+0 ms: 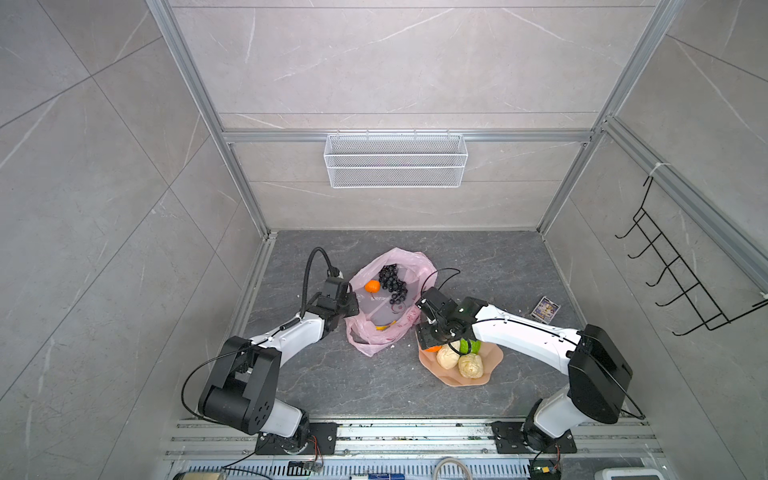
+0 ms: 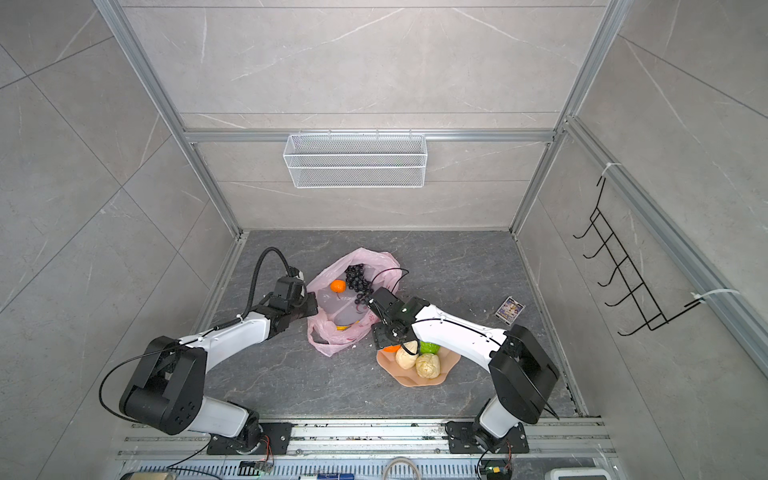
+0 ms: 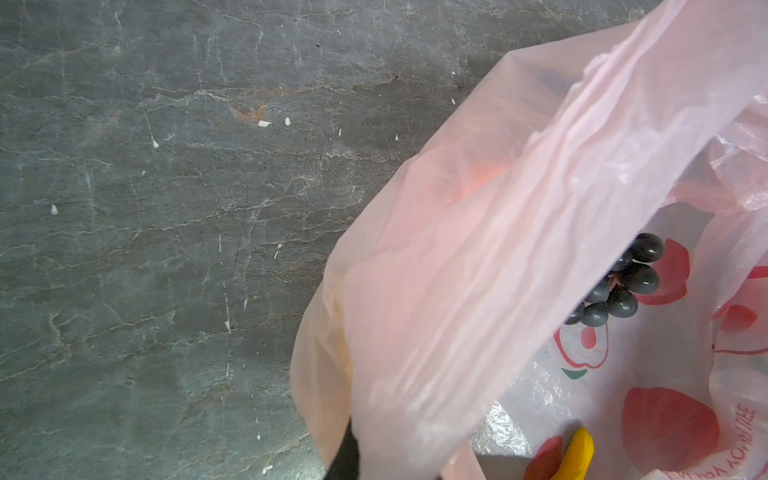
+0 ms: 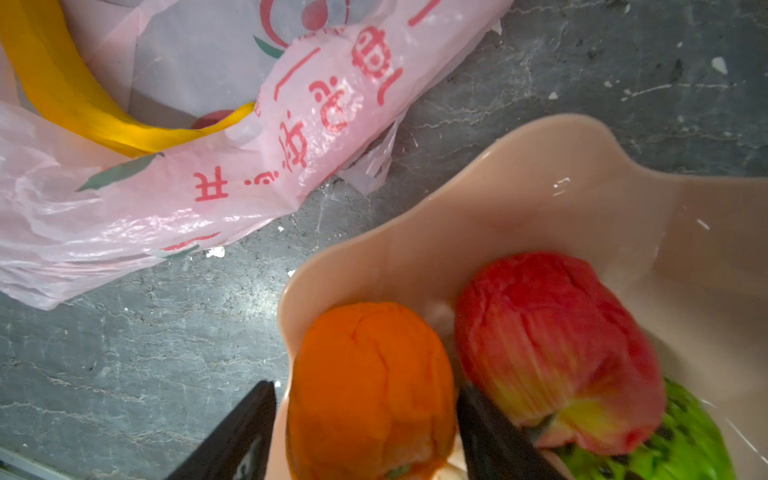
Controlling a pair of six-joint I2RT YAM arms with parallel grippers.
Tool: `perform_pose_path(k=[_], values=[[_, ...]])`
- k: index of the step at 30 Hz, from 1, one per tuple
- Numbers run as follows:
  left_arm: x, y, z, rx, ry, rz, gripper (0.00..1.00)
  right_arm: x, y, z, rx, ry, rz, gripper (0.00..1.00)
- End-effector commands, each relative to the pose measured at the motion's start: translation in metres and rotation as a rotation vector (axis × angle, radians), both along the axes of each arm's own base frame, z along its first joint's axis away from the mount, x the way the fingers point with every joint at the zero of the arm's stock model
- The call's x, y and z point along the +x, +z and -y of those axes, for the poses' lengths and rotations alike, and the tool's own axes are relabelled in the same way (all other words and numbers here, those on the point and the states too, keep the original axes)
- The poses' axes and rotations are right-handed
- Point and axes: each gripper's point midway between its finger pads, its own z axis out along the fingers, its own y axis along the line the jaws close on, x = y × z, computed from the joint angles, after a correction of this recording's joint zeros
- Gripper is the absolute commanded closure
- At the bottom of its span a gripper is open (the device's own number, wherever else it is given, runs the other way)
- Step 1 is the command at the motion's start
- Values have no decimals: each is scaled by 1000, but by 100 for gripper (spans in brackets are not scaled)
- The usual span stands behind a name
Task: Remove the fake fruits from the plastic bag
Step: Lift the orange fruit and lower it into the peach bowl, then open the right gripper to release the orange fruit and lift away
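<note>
Right wrist view showed the right gripper (image 4: 365,388) with its jaws standing apart on either side of a small orange plastic fruit (image 4: 365,353). That fruit sat in the peach wavy-edged dish (image 4: 540,174), just beside a red plastic apple (image 4: 552,345) and near a bumpy green fruit (image 4: 681,449). It looked like a release rather than a grip. In a top view two beige lumpy fruits (image 1: 448,356) shared that dish, so five pieces were out. Inside the thin translucent pink plastic bag (image 1: 415,266) lay a dark purple grape bunch (image 1: 390,282), a second orange (image 1: 372,286) and a yellow banana (image 4: 62,95), which made three to go. The left gripper (image 1: 351,305) was closed, pinching the bag's rim, apparently to hold its mouth open.
</note>
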Motion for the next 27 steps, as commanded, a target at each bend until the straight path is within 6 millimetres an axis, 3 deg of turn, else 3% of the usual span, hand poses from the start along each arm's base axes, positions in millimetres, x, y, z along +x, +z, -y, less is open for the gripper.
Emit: perform_pose_path(k=[1,9,18,27], values=[[9,13,3,12,-13,41,100,9,4,-4,-5,-20,32,28],[9,14,3,10,-14,42,100,9,21,-1,6,-21,76,32],[9,16,2,14,-14,46,100,14,10,7,-77,-39,92,36],[9,15,3,14,-15,44,100,18,18,6,-89,-42,121,36]])
